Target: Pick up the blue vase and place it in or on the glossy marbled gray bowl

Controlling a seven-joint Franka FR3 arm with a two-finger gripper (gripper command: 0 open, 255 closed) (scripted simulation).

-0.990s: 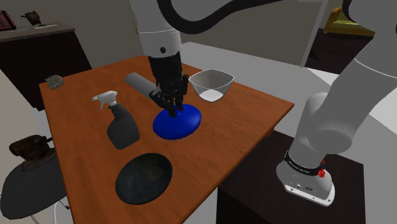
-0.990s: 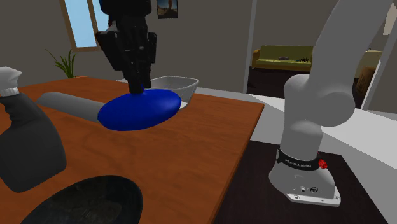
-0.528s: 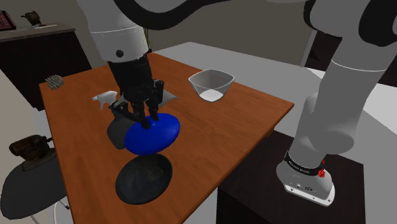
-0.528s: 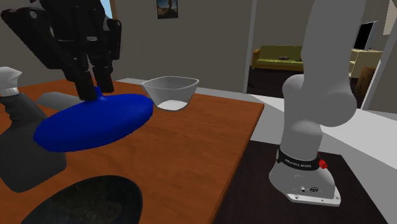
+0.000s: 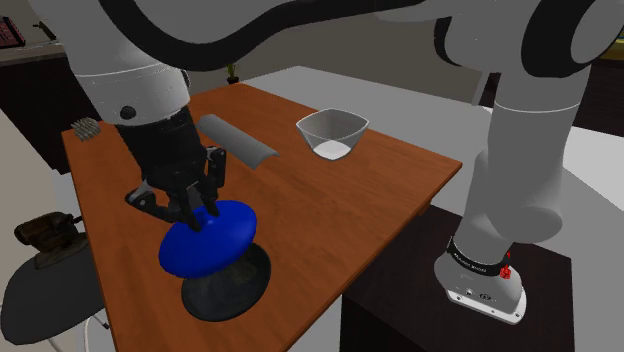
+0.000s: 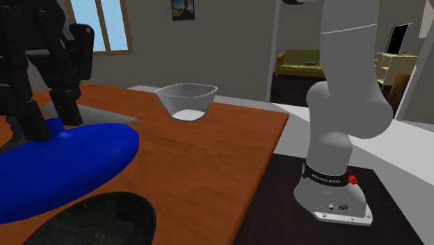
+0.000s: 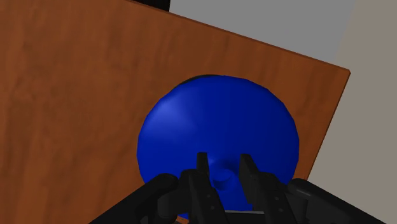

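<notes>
The blue vase is a flattened, glossy blue body, held by its narrow neck. My gripper is shut on that neck from above. The vase hangs over the far part of the dark marbled grey bowl, hiding much of it; whether they touch I cannot tell. In the second exterior view the vase spreads above the bowl, with the gripper on its top. In the wrist view my gripper clasps the neck of the vase above the wooden table.
A clear bowl stands near the table's far edge, also in the second exterior view. A grey cylinder lies behind the arm. A small grey object sits at the far left corner. The table edge is close to the dark bowl.
My gripper has carried the blue vase from near the clear bowl toward the shoulder view's lower left, over the dark bowl. The arm now covers the spray bottle.
</notes>
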